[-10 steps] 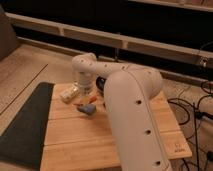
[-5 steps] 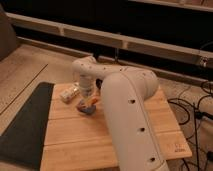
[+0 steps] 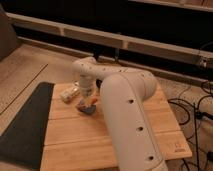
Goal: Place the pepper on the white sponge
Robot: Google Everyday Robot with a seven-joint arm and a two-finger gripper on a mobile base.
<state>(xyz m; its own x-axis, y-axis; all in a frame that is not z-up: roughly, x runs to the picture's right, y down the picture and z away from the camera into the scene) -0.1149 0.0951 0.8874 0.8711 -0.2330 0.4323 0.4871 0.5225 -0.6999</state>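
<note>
From my remote seat I see the big white robot arm (image 3: 125, 115) sweeping up from the lower right of the camera view, bending at a rounded elbow and reaching back down toward the left half of the light wooden slatted surface (image 3: 75, 140). The end effector (image 3: 87, 96) hangs at the end of the wrist, just above the small cluster of things on the wood. I cannot tell how it is set.

The small orange, lumpy pepper (image 3: 91, 103) shows just beneath the end effector, at its right edge. It is touching or overlapping the small flat pale-blue pad, which lies on the surface right under the wrist. Whether the pepper is resting on the pad or held just above it, I cannot tell; the two read as one bunched patch of orange over blue-grey.

To the left of them, near the far left edge of the surface, sits a small pale, cream-coloured packet-like object (image 3: 70, 93), just beside the wrist and apart from the pad.

A dark grey mat (image 3: 25, 125) lies on the floor along the left side of the surface. Black cables (image 3: 192, 107) trail over the floor to the right. Behind, a long pale rail (image 3: 100, 37) runs across a dark wall.
</note>
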